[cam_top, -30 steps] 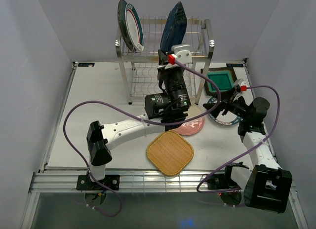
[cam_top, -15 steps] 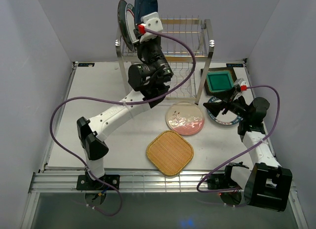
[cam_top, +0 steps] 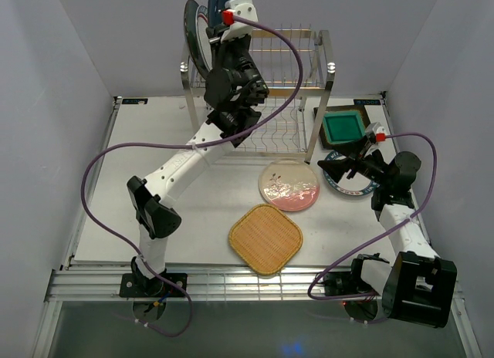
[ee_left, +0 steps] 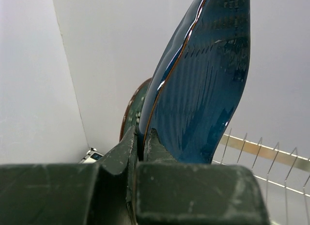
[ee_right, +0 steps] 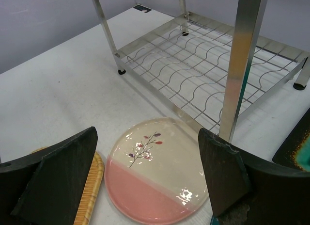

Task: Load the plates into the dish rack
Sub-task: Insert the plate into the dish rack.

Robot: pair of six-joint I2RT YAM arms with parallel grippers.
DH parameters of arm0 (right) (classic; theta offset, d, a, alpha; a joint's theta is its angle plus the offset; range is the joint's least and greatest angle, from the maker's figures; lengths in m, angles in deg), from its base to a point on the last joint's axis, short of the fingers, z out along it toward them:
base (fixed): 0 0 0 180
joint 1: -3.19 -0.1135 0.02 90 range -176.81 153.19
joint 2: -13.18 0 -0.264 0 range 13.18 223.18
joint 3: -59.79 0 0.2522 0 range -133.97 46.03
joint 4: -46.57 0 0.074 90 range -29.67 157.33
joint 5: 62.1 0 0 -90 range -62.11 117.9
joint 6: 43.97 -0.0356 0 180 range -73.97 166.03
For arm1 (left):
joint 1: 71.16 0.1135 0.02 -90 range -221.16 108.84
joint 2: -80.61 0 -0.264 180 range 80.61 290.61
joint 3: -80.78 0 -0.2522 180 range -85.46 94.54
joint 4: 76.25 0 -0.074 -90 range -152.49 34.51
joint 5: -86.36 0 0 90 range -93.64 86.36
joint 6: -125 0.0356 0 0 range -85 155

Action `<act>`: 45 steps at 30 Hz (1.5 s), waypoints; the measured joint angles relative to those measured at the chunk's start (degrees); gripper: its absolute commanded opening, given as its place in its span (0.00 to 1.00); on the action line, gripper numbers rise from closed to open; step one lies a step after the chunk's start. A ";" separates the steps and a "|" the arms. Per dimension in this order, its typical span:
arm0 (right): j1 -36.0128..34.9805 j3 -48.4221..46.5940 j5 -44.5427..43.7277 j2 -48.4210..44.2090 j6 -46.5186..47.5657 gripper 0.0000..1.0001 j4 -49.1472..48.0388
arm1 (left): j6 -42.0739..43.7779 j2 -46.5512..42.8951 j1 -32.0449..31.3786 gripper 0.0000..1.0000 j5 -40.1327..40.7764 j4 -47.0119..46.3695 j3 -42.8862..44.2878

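My left gripper [cam_top: 222,5] is shut on the lower edge of the dark blue leaf-shaped plate [ee_left: 203,89] and holds it upright over the top left of the dish rack [cam_top: 326,88]. A dark teal plate [ee_left: 133,106] and a white colour-rimmed plate [cam_top: 202,35] stand in the rack's top tier just left of it. The pink-cream floral plate [cam_top: 289,184], the orange woven plate [cam_top: 265,238], the green square plate [cam_top: 343,126] and another white rimmed plate [cam_top: 351,184] lie on the table. My right gripper [cam_top: 340,167] is open and empty above the white rimmed plate on the table.
The rack's lower wire shelf [ee_right: 193,65] holds nothing that I can see. A rack post [ee_right: 242,60] stands just beyond my right gripper's right finger. The orange woven plate's edge [ee_right: 89,186] lies by its left finger. White walls close in the table on three sides.
My left arm has swung the blue leaf plate from the right side of the rack's top to its left end, beside the standing plates. The right arm has not moved.
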 measured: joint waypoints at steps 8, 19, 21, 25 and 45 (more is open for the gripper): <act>0.00 0.26 0.55 1.33 -0.13 0.90 -0.59 | -8.66 0.17 2.97 0.00 -2.95 14.45 0.02; 0.00 0.26 1.18 1.57 -0.22 0.90 -0.63 | -11.89 0.48 5.77 0.00 -3.63 20.17 0.02; 0.00 0.26 1.31 1.68 -0.22 0.90 -0.66 | -11.96 0.92 6.12 0.00 -3.63 20.09 0.02; 0.00 0.26 1.40 2.05 -0.24 0.90 -0.63 | -12.02 2.25 6.69 0.00 -3.63 20.39 0.02; 0.37 0.26 2.01 3.04 -0.83 0.90 -0.74 | -5.84 9.86 8.22 0.00 -1.22 18.95 1.79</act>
